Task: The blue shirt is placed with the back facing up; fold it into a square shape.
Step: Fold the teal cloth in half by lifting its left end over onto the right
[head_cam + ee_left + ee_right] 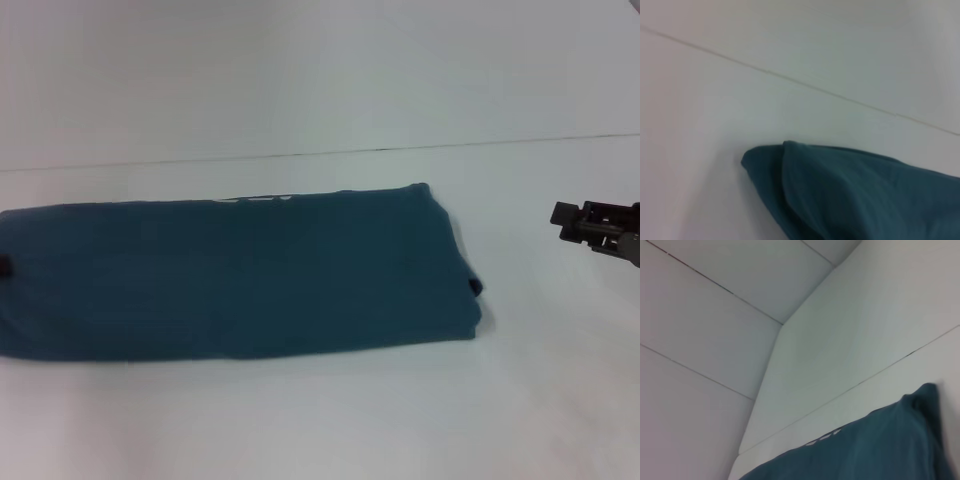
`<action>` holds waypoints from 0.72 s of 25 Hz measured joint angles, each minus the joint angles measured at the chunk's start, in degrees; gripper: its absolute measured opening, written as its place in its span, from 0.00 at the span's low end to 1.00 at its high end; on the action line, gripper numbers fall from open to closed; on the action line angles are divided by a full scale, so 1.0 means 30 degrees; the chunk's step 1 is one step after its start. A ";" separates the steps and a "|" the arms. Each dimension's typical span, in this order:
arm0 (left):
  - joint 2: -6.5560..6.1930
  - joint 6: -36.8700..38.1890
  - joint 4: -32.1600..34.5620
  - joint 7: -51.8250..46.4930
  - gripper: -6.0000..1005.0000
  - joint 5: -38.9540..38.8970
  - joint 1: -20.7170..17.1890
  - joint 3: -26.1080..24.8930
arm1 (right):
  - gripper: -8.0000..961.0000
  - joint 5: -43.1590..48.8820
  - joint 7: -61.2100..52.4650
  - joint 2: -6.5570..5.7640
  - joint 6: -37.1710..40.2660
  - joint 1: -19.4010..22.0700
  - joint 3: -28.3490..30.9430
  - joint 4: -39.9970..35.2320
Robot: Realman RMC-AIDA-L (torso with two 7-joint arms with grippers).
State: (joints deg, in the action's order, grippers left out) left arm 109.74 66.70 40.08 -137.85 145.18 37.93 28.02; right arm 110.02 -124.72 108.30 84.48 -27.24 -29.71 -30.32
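The blue shirt (240, 275) lies on the white table as a long folded band running left to right, plain side up. A sliver of white lettering (252, 198) peeks out at its far edge. My right gripper (590, 224) hovers off the shirt's right end, apart from the cloth and holding nothing. A small dark bit at the left edge of the head view, on the shirt's left end, may be my left gripper (3, 266). The left wrist view shows a folded corner of the shirt (840, 195) close up. In the right wrist view, the shirt (880, 450) appears with the lettering at its edge.
The white table (320, 420) runs all around the shirt, with a thin seam line (400, 149) behind it. A small dark spot (475, 287) sits at the shirt's right end. White wall panels (715, 315) stand beyond the table.
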 joint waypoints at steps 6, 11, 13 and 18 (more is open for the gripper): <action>-0.0015 0.2073 0.2315 -0.1711 0.06 0.0075 0.0329 0.1757 | 0.51 0.0008 0.0022 -0.0029 -0.0066 -0.0093 -0.0025 -0.0001; 0.0474 0.4135 0.6639 -0.4129 0.06 0.1080 0.0531 0.4589 | 0.51 0.0008 0.0081 -0.0035 -0.0066 -0.0194 -0.0105 -0.0002; 0.0718 0.4779 0.8236 -0.5026 0.06 0.1687 0.0654 0.5624 | 0.51 0.0008 0.0105 -0.0023 -0.0065 -0.0233 -0.0113 -0.0007; 0.1223 0.6721 1.1016 -0.5717 0.06 0.2680 0.1691 0.6833 | 0.51 0.0007 0.0156 0.0004 -0.0063 -0.0297 -0.0054 -0.0025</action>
State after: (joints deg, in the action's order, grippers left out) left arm 113.41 86.86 73.13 -155.00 153.22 43.01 48.52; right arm 110.04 -124.25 108.31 84.29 -28.13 -29.87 -30.40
